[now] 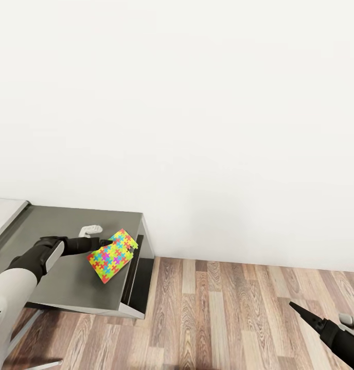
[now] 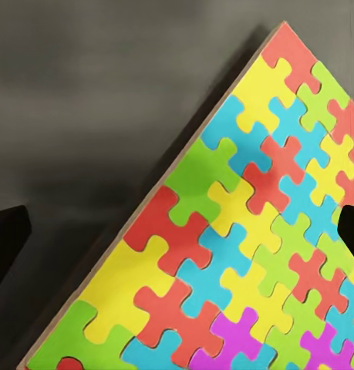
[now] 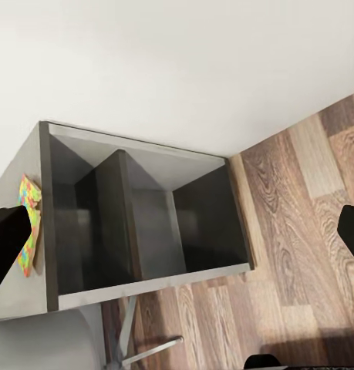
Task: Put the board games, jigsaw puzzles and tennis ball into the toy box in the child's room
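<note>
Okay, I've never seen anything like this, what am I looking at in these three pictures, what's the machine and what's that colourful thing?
These are simulator renders of a two-armed wheeled robot. The big picture comes from a camera on its head, looking down over a grey table against a white wall, with wood floor beside it. The other two come from cameras near each gripper. The left gripper reaches over the table to a colourful jigsaw puzzle, which lies there, not gripped; the left wrist picture shows the puzzle up close. The small white object near it is part of the robot's left wrist. The right gripper hangs over the floor; its fingertips look well apart, with nothing between.
</note>
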### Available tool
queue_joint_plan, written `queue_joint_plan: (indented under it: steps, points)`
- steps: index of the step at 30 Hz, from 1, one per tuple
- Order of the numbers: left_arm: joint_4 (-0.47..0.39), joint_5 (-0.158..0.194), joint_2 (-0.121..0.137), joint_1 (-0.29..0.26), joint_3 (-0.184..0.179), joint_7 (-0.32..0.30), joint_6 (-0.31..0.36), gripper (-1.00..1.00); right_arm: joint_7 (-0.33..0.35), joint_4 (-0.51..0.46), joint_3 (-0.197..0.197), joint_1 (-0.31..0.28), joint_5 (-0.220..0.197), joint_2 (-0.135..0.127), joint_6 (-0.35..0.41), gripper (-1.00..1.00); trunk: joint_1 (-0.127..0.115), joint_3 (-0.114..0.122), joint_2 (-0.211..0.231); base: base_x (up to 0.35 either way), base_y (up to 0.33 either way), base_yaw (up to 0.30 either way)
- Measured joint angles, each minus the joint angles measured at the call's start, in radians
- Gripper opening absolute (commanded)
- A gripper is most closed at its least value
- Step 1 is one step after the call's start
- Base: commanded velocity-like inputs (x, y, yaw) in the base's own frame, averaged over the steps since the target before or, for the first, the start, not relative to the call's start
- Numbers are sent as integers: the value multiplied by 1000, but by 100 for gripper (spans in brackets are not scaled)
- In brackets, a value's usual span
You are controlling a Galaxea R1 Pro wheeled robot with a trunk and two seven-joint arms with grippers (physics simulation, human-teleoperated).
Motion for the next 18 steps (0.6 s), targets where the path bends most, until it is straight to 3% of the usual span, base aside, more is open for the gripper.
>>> queue_joint_plan:
  steps: [18]
  points:
    - [2, 0, 1, 0, 0, -22, 0, 100, 0, 0, 0, 0, 0, 0, 0, 100, 0, 0, 0, 0, 0, 0]
